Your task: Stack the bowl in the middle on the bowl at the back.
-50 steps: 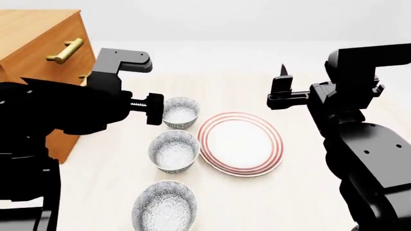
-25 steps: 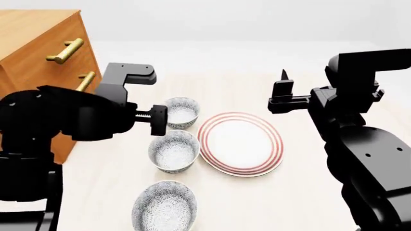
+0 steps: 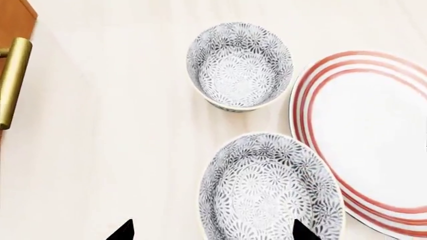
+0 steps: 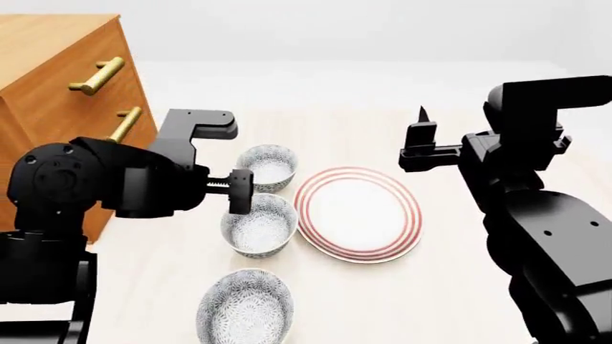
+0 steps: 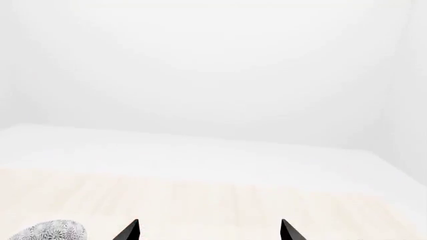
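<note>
Three patterned bowls stand in a row. The bowl at the back (image 4: 269,165) (image 3: 239,65) sits upright, with the bowl in the middle (image 4: 259,225) (image 3: 270,187) just in front of it. My left gripper (image 4: 239,193) (image 3: 213,232) hangs open above the middle bowl's left rim. One of its tips is over the table and the other over the inside of the bowl. It holds nothing. Off to the right, my right gripper (image 4: 421,140) (image 5: 208,231) is open and empty, raised well above the table.
A red-ringed white plate (image 4: 359,213) (image 3: 367,135) lies right of the two bowls. A third patterned bowl (image 4: 246,309) is nearest me. A wooden cabinet (image 4: 57,93) with brass handles (image 3: 13,80) stands at the left. A patterned bowl rim (image 5: 50,231) shows in the right wrist view.
My left gripper has moved right and toward me, from beside the back bowl to above the middle bowl's rim. The right arm has hardly moved.
</note>
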Robot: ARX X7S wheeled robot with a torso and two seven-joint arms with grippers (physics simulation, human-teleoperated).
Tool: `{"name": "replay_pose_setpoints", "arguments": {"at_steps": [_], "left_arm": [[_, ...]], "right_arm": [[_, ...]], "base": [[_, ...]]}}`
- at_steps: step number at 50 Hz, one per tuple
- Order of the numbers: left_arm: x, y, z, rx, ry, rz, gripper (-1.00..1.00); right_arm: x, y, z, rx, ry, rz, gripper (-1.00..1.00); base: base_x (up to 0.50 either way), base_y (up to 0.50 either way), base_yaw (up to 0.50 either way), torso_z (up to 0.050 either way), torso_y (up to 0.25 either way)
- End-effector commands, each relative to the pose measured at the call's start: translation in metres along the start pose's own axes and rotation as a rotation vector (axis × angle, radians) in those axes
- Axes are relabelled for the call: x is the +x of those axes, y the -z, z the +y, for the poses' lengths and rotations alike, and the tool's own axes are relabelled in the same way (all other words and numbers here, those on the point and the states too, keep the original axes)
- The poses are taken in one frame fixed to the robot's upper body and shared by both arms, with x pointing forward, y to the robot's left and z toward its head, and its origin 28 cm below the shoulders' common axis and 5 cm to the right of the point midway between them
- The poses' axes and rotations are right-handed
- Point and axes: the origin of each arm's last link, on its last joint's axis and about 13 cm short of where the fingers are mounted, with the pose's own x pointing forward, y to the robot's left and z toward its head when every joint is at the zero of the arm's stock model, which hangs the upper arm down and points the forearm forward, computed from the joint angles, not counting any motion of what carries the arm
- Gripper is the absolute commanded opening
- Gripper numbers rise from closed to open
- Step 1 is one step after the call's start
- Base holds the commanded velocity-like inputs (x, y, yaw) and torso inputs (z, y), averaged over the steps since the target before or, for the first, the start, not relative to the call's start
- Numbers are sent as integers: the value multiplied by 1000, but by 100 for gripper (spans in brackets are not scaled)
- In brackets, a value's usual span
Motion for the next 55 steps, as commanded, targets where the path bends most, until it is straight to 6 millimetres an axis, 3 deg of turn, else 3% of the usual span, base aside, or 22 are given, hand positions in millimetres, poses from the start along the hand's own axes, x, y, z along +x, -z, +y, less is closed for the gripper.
{"name": "replay_pose_setpoints", "arguments": {"at_steps": [1,55], "left_arm": [[5,2,0,-18,13,35,100],[33,15,-2,-142,9,98,100]], "right_arm": [[0,2,1,-1,-2,9,100],[2,2,2,-12,-9,30,100]], "base": [[0,0,0,0,0],[0,0,0,0,0]]}}
